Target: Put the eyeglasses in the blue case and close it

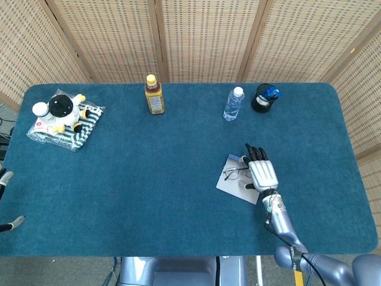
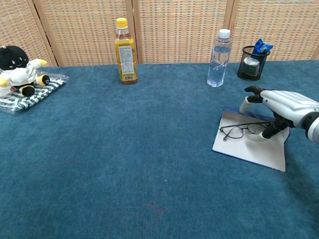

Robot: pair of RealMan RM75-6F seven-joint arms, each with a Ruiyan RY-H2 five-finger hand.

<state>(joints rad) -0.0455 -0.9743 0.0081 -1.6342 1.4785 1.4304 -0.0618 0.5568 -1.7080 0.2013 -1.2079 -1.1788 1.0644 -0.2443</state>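
The eyeglasses point(image 1: 235, 174) point(image 2: 241, 131) have thin dark frames and lie on the pale grey lining of the open blue case point(image 1: 231, 186) point(image 2: 247, 151). The case lies flat on the table's right side, with its blue edge along the far side. My right hand point(image 1: 262, 173) point(image 2: 284, 105) hovers over the right end of the case. Its fingers are spread, and the thumb tip sits just beside the right lens. Nothing is gripped in it. Only two fingertips of my left hand point(image 1: 5, 176) show at the left edge of the head view, off the table and wide apart.
A clear water bottle point(image 1: 233, 104) point(image 2: 217, 58) and a black mesh cup point(image 1: 263, 98) point(image 2: 252, 62) stand behind the case. A yellow drink bottle point(image 1: 154, 95) point(image 2: 125, 51) stands at the back centre. A plush toy on a striped bag point(image 1: 63, 115) point(image 2: 18, 72) lies far left.
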